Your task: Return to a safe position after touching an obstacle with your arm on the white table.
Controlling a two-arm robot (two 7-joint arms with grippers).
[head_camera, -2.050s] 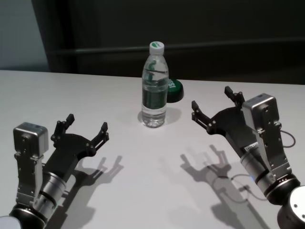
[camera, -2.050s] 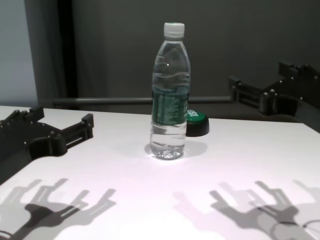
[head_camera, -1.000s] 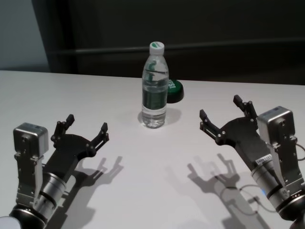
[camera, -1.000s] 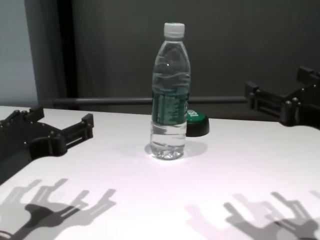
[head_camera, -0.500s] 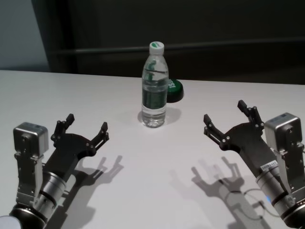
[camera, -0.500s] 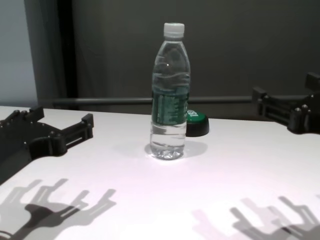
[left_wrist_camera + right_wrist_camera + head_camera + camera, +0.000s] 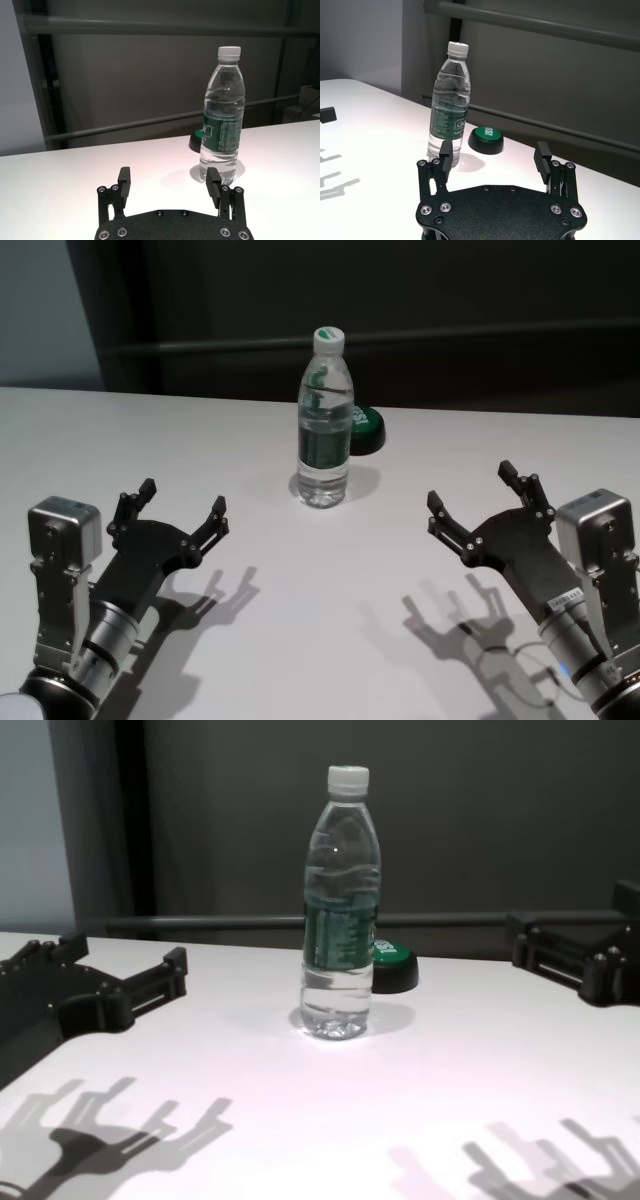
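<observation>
Right gripper point(image 7: 480, 505): low over the near right of the white table point(image 7: 150, 430), fingers spread wide, nothing between them, well apart from the bottle.
Left gripper point(image 7: 170, 513): parked over the near left, fingers also apart and empty (its shadow falls on the tabletop just beside it).
Water bottle point(image 7: 326, 420): upright at the middle of the table, white cap on, between the two arms and beyond both.
Button point(image 7: 365, 430): black with a green top, just behind the bottle to its right.
</observation>
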